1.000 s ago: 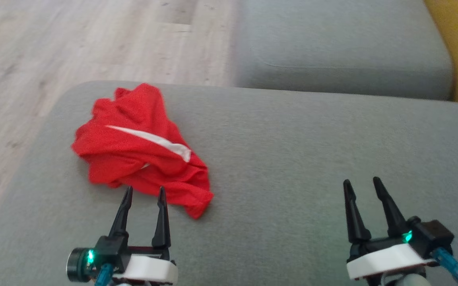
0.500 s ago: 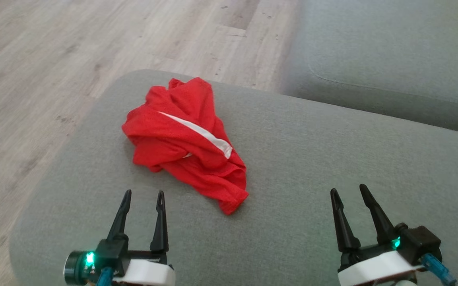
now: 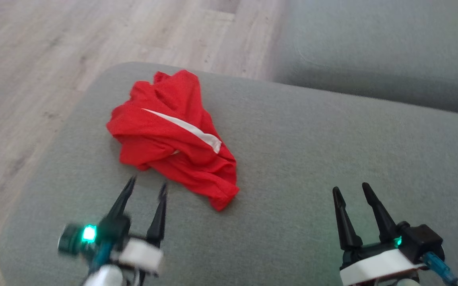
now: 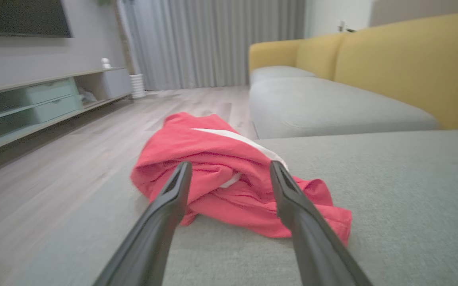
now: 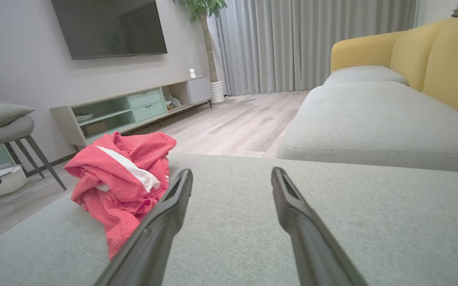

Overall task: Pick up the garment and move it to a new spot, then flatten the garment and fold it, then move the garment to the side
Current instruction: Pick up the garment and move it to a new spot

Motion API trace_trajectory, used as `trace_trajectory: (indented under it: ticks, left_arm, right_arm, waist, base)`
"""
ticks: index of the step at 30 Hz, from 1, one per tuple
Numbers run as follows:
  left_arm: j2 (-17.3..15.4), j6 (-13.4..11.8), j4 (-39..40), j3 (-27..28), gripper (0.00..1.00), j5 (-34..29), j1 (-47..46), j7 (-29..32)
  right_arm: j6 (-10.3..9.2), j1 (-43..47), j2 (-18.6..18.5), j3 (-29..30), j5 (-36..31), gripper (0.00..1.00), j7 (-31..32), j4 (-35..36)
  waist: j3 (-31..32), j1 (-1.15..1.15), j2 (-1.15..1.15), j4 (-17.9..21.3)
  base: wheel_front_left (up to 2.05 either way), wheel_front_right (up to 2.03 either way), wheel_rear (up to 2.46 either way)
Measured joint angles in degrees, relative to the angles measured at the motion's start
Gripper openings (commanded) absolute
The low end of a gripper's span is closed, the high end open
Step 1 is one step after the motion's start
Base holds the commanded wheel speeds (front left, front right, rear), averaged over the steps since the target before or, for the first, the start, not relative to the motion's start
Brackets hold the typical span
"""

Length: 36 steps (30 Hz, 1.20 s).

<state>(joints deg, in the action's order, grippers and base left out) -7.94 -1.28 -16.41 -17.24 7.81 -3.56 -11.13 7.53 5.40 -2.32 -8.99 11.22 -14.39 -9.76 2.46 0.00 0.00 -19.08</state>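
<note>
Garment point(image 3: 171, 133) lies crumpled at ten o'clock; left hand point(image 3: 148, 182), spread, aims at it for pickup; right hand point(image 3: 350, 187) spread, idle.

Garment point(image 3: 173, 135) lies on near seat cushion point(image 3: 312, 167), toward its far-left corner; left gripper point(image 3: 148, 182) just before the garment's near edge, fingers pointing at it; right gripper point(image 3: 350, 187) over same cushion, well right of garment; second seat cushion point(image 3: 372, 47) behind, to the right; floor point(image 3: 34, 59) left and behind; low cabinet point(image 5: 133, 107) across the floor.
</note>
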Motion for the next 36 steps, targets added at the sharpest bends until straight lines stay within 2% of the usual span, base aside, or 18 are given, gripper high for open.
trace_trajectory:
  ticks: [4,8,15,25,26,27,28,36]
  left_arm:
    - [-2.3,4.3,-1.9,-2.5,1.0,-1.4,-8.4,6.9]
    - [-3.4,6.3,-5.0,-3.6,1.0,-1.9,-17.0,12.2]
    - [-5.1,6.6,-14.4,-5.0,1.0,-4.3,-25.0,18.5]
    - [-5.5,5.9,-24.0,-5.3,1.0,-4.8,-29.7,18.0]
    - [-5.4,5.9,-24.9,-5.4,0.82,-4.8,-30.0,17.8]
    - [-5.4,6.0,-25.6,-5.5,0.25,-4.7,-30.3,17.3]
    - [-5.4,6.2,-26.0,-5.5,0.0,-4.7,-30.5,16.4]
    - [-4.8,6.0,-26.7,-5.0,0.0,-2.3,-31.3,7.8]
  right_arm:
    - [0.0,-0.1,0.0,0.6,-0.3,1.0,0.0,-0.2]
    - [0.0,-1.5,0.0,0.8,-0.7,1.0,0.0,-0.2]
    - [0.0,-5.3,-0.1,1.0,-0.7,1.0,0.0,0.0]
    - [0.0,-6.2,-0.1,0.8,-0.7,1.0,0.0,-0.2]
    - [0.0,-6.2,-0.1,0.8,-0.7,1.0,0.0,-0.2]
    - [0.0,-6.2,-0.1,0.8,-0.7,1.0,0.0,-0.2]
    - [0.0,-6.3,-0.1,0.8,-0.7,1.0,0.0,-0.2]
    - [0.0,-6.9,-0.1,1.5,0.3,1.0,0.0,0.0]
  waist:
    - [-1.8,0.0,0.0,1.7]
    - [-4.4,0.01,0.0,3.4]
    - [-8.2,0.0,0.0,7.0]
    - [-11.4,0.0,0.0,10.6]
    - [-11.5,0.0,0.0,10.8]
    - [-11.6,0.0,0.0,11.0]
    - [-11.6,0.0,0.0,11.2]
    - [-9.2,-0.01,0.0,11.7]
  base:
    - [0.0,0.0,0.0]
    - [0.0,0.0,0.0]
    - [0.0,0.0,0.0]
    - [0.0,0.0,0.0]
    - [0.0,0.0,0.0]
    - [0.0,0.0,0.0]
    - [0.0,0.0,0.0]
    - [0.0,0.0,0.0]
